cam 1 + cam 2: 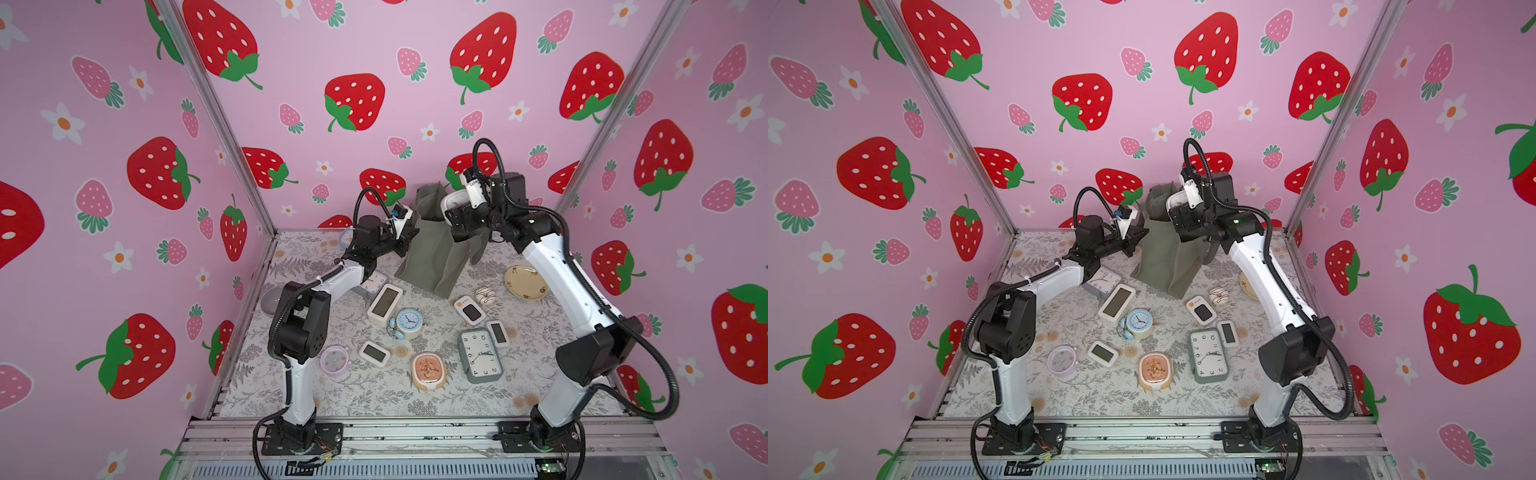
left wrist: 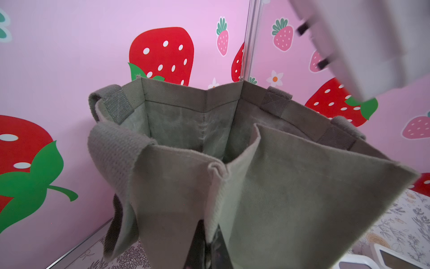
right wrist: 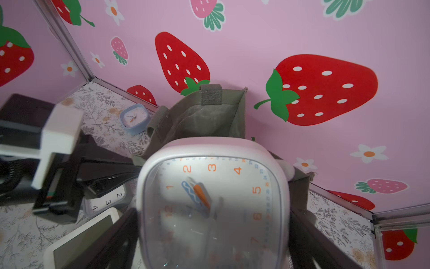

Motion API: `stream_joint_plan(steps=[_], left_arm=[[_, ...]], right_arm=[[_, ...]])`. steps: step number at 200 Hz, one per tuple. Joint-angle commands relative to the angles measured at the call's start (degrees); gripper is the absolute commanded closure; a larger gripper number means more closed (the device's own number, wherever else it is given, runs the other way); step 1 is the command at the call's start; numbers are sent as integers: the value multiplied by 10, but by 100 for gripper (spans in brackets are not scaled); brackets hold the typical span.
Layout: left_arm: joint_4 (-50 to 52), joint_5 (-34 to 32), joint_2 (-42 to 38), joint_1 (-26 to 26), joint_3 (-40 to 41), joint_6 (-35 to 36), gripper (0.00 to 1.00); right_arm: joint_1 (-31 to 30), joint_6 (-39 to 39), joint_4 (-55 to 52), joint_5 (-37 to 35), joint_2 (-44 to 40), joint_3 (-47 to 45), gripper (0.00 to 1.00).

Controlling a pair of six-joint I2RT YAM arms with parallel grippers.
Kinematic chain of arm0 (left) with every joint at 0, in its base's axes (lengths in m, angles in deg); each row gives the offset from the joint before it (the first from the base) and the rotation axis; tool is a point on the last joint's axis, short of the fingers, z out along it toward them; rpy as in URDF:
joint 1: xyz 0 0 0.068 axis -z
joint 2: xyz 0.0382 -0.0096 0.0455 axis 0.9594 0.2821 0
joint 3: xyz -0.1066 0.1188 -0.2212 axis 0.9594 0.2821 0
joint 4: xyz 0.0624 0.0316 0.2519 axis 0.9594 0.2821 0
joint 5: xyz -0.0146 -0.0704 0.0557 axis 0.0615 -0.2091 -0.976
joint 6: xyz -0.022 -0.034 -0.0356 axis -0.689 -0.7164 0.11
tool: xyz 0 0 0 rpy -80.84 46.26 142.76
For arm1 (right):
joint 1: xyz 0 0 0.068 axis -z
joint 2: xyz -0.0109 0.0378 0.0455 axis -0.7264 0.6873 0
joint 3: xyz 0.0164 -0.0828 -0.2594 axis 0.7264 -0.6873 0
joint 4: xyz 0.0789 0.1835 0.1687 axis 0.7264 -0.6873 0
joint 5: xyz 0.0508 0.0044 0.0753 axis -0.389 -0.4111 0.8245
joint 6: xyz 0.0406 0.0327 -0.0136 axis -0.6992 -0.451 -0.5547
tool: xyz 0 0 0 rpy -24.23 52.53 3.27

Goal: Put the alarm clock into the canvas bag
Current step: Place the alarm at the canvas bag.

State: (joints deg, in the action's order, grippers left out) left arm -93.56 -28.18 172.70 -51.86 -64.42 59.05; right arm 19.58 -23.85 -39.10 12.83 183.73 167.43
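The canvas bag stood upright at the far middle of the floral tablecloth, with its mouth open. The left gripper reached in from the left and was pinched shut on the bag's left rim. In the left wrist view, a fold of the fabric ran down into the dark closed jaws at the picture's lower edge.

The alarm clock, white and rounded with orange numerals, was off the table. The right gripper held it up at the bag's mouth, over the right-hand side of the opening. Its jaws stood wide, clamped on the clock's two opposite sides. In the right wrist view, the clock filled the space between the two dark fingers. Its dial faced the camera, and most of its body stuck out past the fingertips toward the bag. The bag's open interior showed just beyond the clock's far edge. In both top views the clock sat at about the level of the rim, and I could not tell whether its lower edge had passed below it.

On the cloth in front of the bag lay other clocks, among them a round blue one and a grey square one. A yellow plate lay to the right.
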Motion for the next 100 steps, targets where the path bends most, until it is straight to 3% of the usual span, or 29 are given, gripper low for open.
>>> stream_joint_plan(steps=[1, 60, 100], left_arm=[[7, -1, 1, 4, -6, 14, 100], [8, -5, -2, 3, -4, 20, 100], [6, -22, -2, 0, 1, 18, 100]], right_arm=[[7, -6, -16, -14, 35, 57, 20], [20, -4, -25, -37, 93, 88, 20], [27, -1, -28, -39, 87, 92, 21]])
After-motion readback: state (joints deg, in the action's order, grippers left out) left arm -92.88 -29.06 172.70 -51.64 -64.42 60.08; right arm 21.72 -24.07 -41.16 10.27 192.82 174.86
